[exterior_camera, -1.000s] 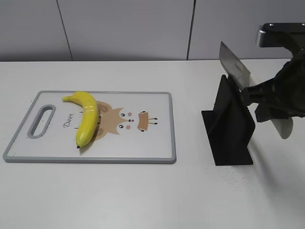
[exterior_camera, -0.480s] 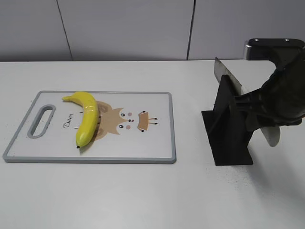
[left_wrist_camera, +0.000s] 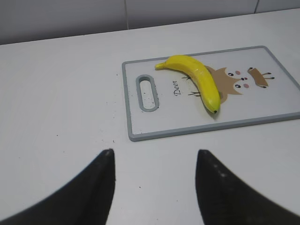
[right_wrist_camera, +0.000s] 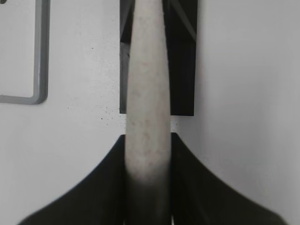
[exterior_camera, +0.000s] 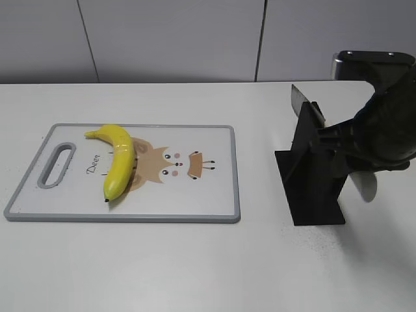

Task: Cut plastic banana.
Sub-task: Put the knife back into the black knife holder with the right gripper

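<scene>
The plastic banana (exterior_camera: 119, 159) is glossy yellow and whole. It lies on the left half of a white, grey-rimmed cutting board (exterior_camera: 208, 192); it also shows in the left wrist view (left_wrist_camera: 197, 79). My right gripper (exterior_camera: 342, 148) is shut on the pale handle (right_wrist_camera: 147, 84) of a knife. The knife's blade (exterior_camera: 304, 103) sits tilted in the slot of a black knife stand (exterior_camera: 315, 185), far right of the banana. My left gripper (left_wrist_camera: 154, 157) is open and empty above bare table, short of the board (left_wrist_camera: 262, 108). It is out of the exterior view.
The board has a slot handle (exterior_camera: 57, 166) at its left end and a cartoon print in the middle. The black stand (right_wrist_camera: 183, 70) stands right of the board's right edge (right_wrist_camera: 40, 56). A grey wall runs behind the table.
My right gripper has moved down and left with the knife. The blade has sunk lower into the black stand. The banana and board have not moved.
</scene>
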You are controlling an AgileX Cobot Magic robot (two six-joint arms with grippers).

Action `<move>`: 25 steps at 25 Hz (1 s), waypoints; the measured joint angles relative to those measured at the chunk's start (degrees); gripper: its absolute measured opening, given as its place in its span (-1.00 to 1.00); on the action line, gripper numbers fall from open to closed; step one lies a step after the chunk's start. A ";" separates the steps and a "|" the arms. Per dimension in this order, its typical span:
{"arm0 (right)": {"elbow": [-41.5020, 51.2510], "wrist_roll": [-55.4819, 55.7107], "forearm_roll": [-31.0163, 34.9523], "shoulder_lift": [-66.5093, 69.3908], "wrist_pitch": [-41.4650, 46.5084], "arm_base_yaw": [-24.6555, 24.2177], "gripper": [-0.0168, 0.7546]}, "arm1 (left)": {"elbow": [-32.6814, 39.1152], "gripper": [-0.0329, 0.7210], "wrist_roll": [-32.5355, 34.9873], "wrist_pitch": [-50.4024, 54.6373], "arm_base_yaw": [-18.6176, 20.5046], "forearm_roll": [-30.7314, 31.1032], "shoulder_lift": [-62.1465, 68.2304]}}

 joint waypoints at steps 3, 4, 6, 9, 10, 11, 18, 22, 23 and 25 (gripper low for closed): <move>0.00 -0.07 0.76 0.00 -0.40 0.00 -0.10 | 0.00 0.49 0.05 0.00 0.00 0.00 0.00; 0.00 -0.46 1.33 0.00 -0.39 0.00 0.07 | 0.00 0.49 0.05 0.00 0.00 0.00 0.00; 0.00 -1.77 3.12 0.00 -0.33 0.00 0.35 | 0.00 0.49 0.05 0.00 0.00 0.00 0.00; 0.00 -2.92 4.30 0.00 -0.28 0.00 0.58 | 0.00 0.49 0.17 0.00 0.00 0.02 0.00; 0.00 -3.23 4.37 0.00 -0.15 0.00 0.60 | 0.00 0.49 0.17 0.00 0.00 0.02 0.00; 0.00 -3.37 4.42 0.00 0.08 0.00 0.62 | 0.00 0.49 0.30 0.00 0.00 0.02 0.00; 0.00 -7.25 4.91 -6.51 4.65 0.00 0.62 | 0.00 0.83 0.43 -0.05 0.00 -0.09 0.00; 0.00 -8.45 5.05 -14.09 6.54 0.00 0.60 | 0.00 0.88 0.54 -0.05 0.00 -0.09 0.00; 0.00 -8.73 5.34 -16.31 6.81 0.00 0.60 | 0.00 0.87 0.60 -0.05 0.00 -0.14 0.00; 0.00 -10.57 5.75 -20.39 7.00 0.00 0.59 | 0.00 0.86 0.60 -0.05 0.00 -0.14 0.00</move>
